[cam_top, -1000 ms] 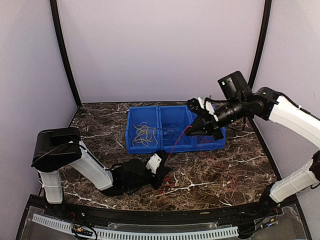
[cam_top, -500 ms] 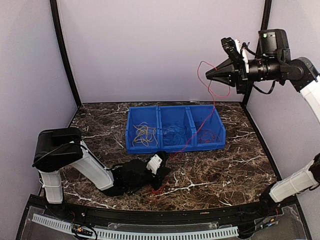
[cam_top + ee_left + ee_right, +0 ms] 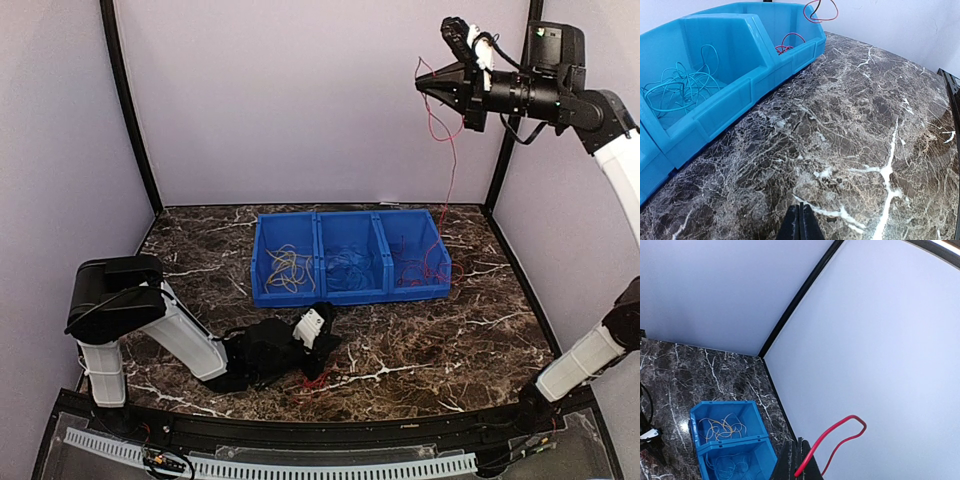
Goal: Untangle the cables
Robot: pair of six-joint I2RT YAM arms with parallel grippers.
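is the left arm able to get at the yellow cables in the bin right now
Probably yes: the left gripper lies shut just in front of the blue bin, nothing covers the yellow cables, and it need only lift over the near wall.

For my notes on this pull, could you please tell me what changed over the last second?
The right gripper, shut on a red cable, rose from beside the blue bin to high up at the right. The cable's lower end left the table by the left gripper and now hangs over the bin's right end. The left gripper, shut and low, and the bin stayed put.
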